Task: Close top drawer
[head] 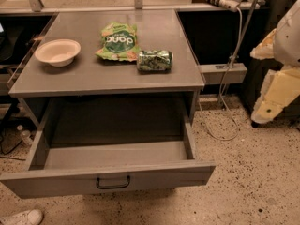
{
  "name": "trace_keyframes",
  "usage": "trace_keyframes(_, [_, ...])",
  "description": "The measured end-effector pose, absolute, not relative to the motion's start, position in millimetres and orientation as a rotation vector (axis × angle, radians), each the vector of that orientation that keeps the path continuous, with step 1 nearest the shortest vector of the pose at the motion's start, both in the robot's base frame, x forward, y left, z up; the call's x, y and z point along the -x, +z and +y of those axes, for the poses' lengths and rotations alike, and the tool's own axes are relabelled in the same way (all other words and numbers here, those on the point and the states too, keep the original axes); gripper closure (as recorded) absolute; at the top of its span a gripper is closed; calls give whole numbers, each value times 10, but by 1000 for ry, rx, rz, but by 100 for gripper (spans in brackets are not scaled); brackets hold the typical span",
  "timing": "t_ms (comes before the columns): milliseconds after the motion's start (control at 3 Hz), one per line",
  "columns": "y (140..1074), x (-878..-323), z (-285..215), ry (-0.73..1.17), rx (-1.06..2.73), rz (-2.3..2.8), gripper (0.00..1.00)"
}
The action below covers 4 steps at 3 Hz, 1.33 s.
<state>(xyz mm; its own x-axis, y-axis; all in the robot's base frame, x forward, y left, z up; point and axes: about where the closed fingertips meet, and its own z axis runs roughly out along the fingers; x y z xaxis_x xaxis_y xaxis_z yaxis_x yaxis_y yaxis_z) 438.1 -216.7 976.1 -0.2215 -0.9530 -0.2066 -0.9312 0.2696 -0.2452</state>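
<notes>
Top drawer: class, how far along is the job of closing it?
Done: nothing; the top drawer is pulled far out, tray showing. In hand: nothing; the gripper hangs off to the right, clear of the drawer. Left: reach it and push it shut.

The green snack bag [118,41] on the surface [93,76] bears large white lettering of about four letters, too unclear to read with certainty. The green can [155,60] beside it and the pincer [268,108], hanging at the right edge, show no legible print.
</notes>
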Motion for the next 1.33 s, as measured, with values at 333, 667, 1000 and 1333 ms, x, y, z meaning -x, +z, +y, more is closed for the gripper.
trace_keyframes(333, [9761,-4381,-2167,-98,1725,2232,42])
trace_keyframes(667, [9761,-4381,-2167,-98,1725,2232,66])
trace_keyframes(1000, [9761,-4381,-2167,-98,1725,2232,89])
trace_keyframes(1333, [9762,-4380,-2166,-98,1725,2232,100])
